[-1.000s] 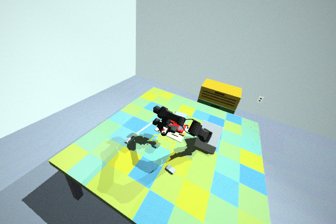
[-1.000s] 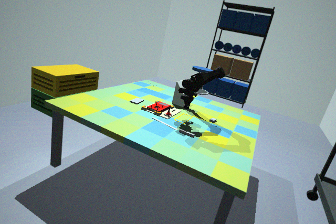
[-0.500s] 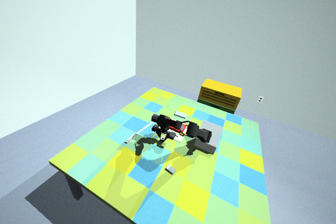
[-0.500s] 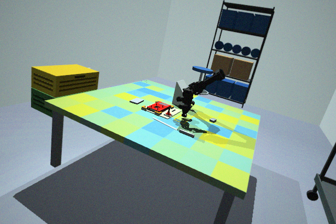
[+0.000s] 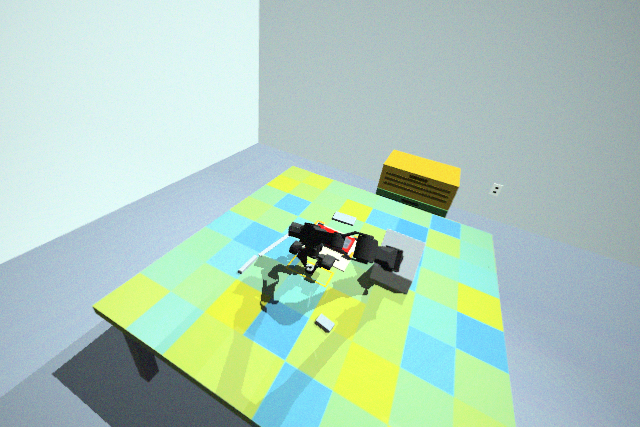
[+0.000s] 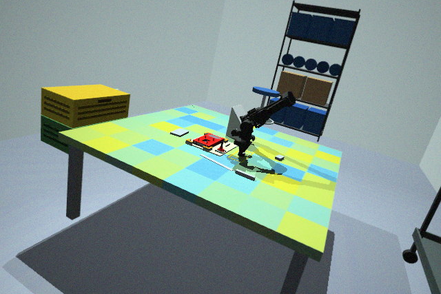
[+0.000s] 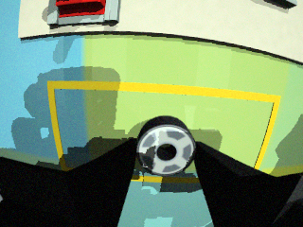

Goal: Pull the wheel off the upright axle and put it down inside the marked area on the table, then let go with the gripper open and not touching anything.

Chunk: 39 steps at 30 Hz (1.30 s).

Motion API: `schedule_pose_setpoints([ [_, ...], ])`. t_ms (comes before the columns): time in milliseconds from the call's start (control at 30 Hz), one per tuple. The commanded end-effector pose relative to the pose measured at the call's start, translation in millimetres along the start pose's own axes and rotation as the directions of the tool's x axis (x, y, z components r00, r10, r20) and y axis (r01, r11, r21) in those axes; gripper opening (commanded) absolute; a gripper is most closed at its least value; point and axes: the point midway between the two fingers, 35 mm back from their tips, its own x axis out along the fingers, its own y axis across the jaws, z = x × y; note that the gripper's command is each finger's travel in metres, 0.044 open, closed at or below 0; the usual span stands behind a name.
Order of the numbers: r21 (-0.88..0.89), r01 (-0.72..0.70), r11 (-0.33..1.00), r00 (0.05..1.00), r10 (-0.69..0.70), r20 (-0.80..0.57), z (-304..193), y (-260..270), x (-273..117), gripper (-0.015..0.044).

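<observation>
The silver and black wheel (image 7: 166,163) (image 5: 310,268) is between my fingertips, face up, low over the table. My gripper (image 7: 165,146) (image 5: 310,265) (image 6: 242,154) is shut on it, with a finger against each side. In the wrist view the wheel appears inside the yellow outline of the marked area (image 7: 163,89) (image 5: 324,285), close to its near edge. Whether its underside touches the table is hidden. The red axle mount (image 7: 80,8) (image 6: 221,148) stands on the cream board (image 7: 156,21) (image 5: 338,261), beyond the outline, without the wheel.
A red housing (image 6: 208,139) sits on the board behind the axle mount. A thin white bar (image 5: 263,253) (image 6: 216,162) lies beside the marked area. Small pale blocks (image 5: 324,323) (image 5: 344,218) (image 6: 279,158) (image 6: 179,132) lie farther off on the table.
</observation>
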Motion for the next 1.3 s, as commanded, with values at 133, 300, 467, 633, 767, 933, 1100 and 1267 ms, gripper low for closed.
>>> schedule_pose_setpoints([
  [133, 0.000, -0.001, 1.000, 1.000, 0.001, 0.002, 1, 2, -19, 0.0300],
  [300, 0.004, -0.002, 1.000, 1.000, 0.002, 0.000, 1, 0, -58, 0.0300],
  [467, 0.009, -0.004, 1.000, 1.000, 0.004, 0.006, 3, -1, -54, 0.0326],
  [633, 0.010, -0.002, 1.000, 1.000, 0.001, 0.016, 26, -39, -84, 0.0440],
  [767, 0.009, 0.002, 1.000, 1.000, -0.002, 0.007, 38, -76, -103, 0.0440],
  [933, 0.009, 0.002, 1.000, 1.000, -0.002, 0.004, 39, -82, -106, 0.0440],
  [1100, 0.009, 0.002, 1.000, 1.000, -0.002, 0.004, 39, -82, -106, 0.0440],
  [1267, 0.009, 0.002, 1.000, 1.000, -0.002, 0.004, 39, -82, -106, 0.0440],
])
